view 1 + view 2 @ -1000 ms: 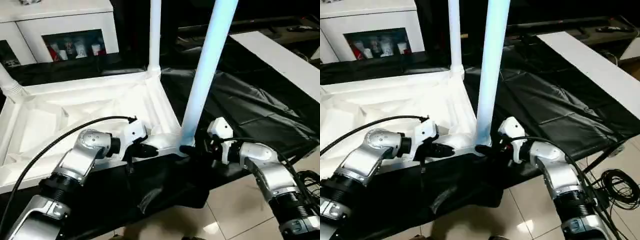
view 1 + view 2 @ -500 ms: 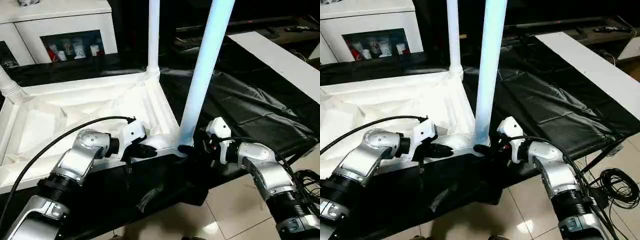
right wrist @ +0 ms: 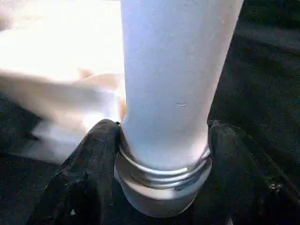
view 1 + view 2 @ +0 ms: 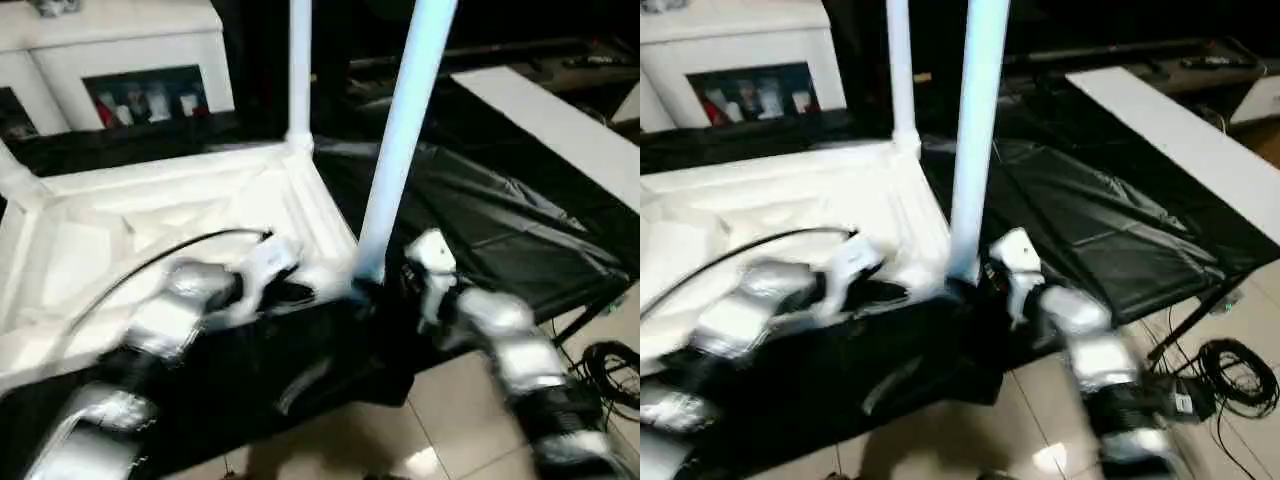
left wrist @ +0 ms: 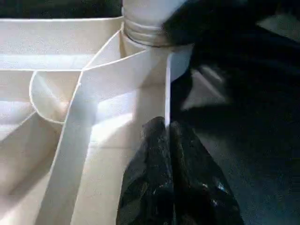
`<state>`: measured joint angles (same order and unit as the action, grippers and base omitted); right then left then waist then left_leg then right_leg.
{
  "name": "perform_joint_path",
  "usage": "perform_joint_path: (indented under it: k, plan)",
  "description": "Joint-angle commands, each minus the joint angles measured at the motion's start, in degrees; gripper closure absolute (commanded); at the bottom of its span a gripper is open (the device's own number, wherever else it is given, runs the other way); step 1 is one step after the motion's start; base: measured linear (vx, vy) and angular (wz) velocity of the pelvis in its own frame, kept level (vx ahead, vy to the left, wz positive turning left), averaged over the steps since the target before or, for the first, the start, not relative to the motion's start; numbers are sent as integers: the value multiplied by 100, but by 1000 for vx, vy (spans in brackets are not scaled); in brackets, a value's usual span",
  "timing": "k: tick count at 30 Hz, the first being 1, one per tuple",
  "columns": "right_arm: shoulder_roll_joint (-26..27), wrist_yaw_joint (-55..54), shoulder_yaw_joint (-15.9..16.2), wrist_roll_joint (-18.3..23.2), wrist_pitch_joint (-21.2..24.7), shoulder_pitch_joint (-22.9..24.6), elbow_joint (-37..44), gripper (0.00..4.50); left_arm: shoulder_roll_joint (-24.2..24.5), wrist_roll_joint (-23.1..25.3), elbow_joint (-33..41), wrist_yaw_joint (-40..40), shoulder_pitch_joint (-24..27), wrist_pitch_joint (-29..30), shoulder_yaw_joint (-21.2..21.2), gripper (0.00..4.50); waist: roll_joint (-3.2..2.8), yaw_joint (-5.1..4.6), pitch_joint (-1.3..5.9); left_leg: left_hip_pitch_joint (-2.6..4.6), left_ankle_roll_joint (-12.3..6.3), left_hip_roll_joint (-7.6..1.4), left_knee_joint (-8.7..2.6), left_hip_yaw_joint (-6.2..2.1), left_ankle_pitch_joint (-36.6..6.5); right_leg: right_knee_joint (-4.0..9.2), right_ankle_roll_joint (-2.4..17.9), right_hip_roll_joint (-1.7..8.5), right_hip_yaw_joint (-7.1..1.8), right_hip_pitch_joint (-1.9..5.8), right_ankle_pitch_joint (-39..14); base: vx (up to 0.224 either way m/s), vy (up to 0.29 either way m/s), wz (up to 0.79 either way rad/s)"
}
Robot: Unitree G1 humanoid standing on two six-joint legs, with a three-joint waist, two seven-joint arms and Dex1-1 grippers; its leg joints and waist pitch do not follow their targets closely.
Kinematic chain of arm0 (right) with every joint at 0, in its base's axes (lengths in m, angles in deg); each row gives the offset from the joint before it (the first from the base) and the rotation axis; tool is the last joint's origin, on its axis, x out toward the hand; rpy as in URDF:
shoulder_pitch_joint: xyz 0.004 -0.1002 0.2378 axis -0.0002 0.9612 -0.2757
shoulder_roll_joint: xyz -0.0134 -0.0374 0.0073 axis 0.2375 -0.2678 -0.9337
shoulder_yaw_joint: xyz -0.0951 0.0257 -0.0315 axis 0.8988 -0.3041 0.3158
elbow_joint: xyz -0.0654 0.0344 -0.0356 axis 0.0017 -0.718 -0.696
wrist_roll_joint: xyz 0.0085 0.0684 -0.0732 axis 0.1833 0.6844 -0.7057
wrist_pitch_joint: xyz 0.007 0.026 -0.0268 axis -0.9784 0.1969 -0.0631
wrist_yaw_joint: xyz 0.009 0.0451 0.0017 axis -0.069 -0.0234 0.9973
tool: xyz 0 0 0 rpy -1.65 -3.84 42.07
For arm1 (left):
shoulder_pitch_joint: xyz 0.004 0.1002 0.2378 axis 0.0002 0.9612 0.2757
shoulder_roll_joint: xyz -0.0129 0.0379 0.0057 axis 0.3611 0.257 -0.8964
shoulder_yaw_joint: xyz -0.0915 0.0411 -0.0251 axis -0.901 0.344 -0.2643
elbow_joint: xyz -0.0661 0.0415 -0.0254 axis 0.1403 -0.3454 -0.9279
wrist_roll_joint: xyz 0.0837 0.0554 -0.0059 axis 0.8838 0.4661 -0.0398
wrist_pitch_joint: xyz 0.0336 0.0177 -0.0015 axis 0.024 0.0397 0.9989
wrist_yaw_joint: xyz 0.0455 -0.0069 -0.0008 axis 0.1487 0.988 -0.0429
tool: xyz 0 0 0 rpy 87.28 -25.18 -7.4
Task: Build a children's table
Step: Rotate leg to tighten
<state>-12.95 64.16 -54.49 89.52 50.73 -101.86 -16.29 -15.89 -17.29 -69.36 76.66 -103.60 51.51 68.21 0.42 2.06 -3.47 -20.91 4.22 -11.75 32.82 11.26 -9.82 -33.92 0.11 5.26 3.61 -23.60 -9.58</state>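
The near-corner leg (image 3: 173, 84) is gripped at its threaded base by the right tool (image 3: 161, 154); the tabletop (image 5: 56, 140) rim is pinched by the clenched left tool (image 5: 171, 154).

near leg (image 4: 395, 160) upright at corner socket, right gripper (image 3: 164, 187) clasping its base | far leg (image 4: 298, 70) upright behind | black sheet (image 4: 500, 220) rightward open

We see smooth white plastic on tabletop (image 4: 180, 215) w/ thin ribs, semi-matt. Near leg (image 3: 176, 89) is smooth white plastic tube, threaded at base. Black sheet (image 4: 500, 215) looks like glossy, wrinkled plastic film. Forearms: brushed silver metal. Floor (image 4: 1040, 425): shiny tiles.
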Motion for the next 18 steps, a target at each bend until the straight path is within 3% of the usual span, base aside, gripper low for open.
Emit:
perform_joint_path:
  k: [1,2,6,8,10,13,14,16,18]
  plan:
    - [443,-959,-58,-33,193,-193,-448,186,-493,47,-387,-590,-157,133,136,450,-13,17,302,74,37,-99,-412,-109,-1931,541,775,267,-191,230,-2755,0,0,0]
    - [528,-1130,-100,-24,193,-244,-524,186,-563,74,-448,-721,-200,136,128,450,-19,-6,286,128,63,-93,-407,-92,-2072,584,766,248,-192,149,-2824,0,0,0]
    - [827,-1765,-177,-69,107,-519,-909,186,-843,184,-687,-1226,-361,144,109,450,-11,-10,328,89,48,-91,-422,-121,-2084,572,696,250,-165,207,-2647,0,0,0]
    - [977,-1966,-187,-172,-28,-693,-1147,186,-958,281,-840,-1365,-438,46,119,450,-15,-19,322,88,33,-88,-424,-112,-2093,569,732,240,-164,189,-2532,0,0,0]
    - [1061,-1898,-146,-278,-173,-778,-1260,186,-1020,339,-941,-1395,-486,-93,115,450,-13,-18,329,63,0,-94,-433,-108,-2017,555,787,243,-170,208,-2314,0,0,0]
    - [1078,-1601,-115,-205,-278,-721,-1169,186,-980,350,-917,-1354,-474,-184,131,450,-7,-4,329,82,-51,-96,-427,-94,-2034,546,842,247,-181,207,-2199,0,0,0]
    - [1064,-1472,-102,-174,-337,-672,-1086,186,-939,349,-894,-1290,-459,-245,147,450,28,-8,322,66,-87,-98,-429,-87,-1998,546,854,246,-184,212,-2160,0,0,0]
    - [1009,-1197,-130,0,-425,-546,-853,116,-827,321,-846,-1163,-416,-326,154,450,17,13,322,64,-142,-99,-425,-83,-1970,551,843,261,-191,215,-2193,0,0,0]
    - [891,-989,-63,36,-470,-455,-678,116,-729,295,-794,-1075,-372,-330,142,450,22,19,326,57,-203,-102,-422,-79,-1897,542,851,262,-195,219,-2180,0,0,0]
